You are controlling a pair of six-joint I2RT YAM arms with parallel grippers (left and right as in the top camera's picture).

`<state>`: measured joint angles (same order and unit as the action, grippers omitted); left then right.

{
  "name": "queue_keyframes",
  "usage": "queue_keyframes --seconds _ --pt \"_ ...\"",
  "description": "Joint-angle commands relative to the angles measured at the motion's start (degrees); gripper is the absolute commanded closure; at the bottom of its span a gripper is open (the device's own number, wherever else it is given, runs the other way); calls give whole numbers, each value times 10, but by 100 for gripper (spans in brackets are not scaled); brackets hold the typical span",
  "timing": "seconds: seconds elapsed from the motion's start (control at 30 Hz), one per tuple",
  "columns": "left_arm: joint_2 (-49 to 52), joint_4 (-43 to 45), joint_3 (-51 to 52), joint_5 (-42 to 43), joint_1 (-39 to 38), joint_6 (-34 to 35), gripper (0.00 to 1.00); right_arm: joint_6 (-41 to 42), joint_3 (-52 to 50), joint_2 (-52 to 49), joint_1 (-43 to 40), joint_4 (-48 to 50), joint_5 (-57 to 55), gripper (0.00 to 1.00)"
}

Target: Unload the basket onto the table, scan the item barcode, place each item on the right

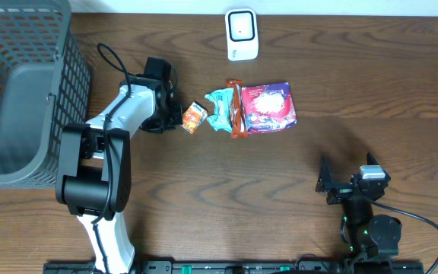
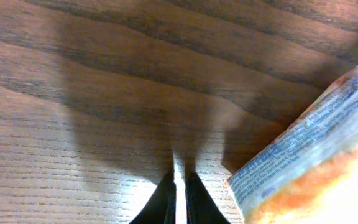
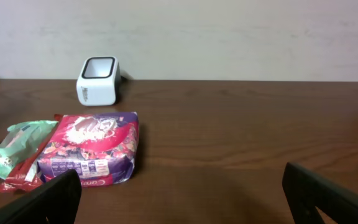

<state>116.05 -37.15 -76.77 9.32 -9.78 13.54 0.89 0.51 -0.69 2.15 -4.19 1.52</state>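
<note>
We are looking down on a dark wooden surface (image 1: 356, 84), the scanner (image 1: 242, 34) at its far edge. The left tool (image 1: 175, 113) is sitting just left of the orange packet (image 1: 195, 117), and the right tool (image 1: 347, 176) is sitting near and well apart. From the left wrist, we are seeing the fingers (image 2: 163, 202) pressed together and gripping nothing, with the orange packet (image 2: 316, 162) just to their right. From the right wrist, the tool (image 3: 185, 202) is gaping wide and empty, facing the purple bag (image 3: 92, 149).

We find the overhead view evenly and softly lit, with faint shadows on the dark brown wooden table (image 1: 356, 99). In the left wrist view a broad, soft shadow crosses the wood, and the orange and white printed packet (image 2: 316, 168) is blurred and washed out by glare at the lower right. In the right wrist view the right gripper (image 3: 180, 177) shows as dark, soft-edged shapes.
</note>
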Motion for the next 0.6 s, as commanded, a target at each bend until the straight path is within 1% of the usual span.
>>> queue_keyframes --seconds 0.0,0.2,0.3,0.57 --pt "8 2 4 5 0 5 93 8 -2 3 -3 -1 1 1" --pt "8 62 4 5 1 2 93 8 -2 3 -3 -1 1 1" --pt "8 75 4 5 1 3 93 8 -2 3 -3 -1 1 1" --pt "8 46 4 12 0 3 92 8 -2 2 -3 -1 1 1"
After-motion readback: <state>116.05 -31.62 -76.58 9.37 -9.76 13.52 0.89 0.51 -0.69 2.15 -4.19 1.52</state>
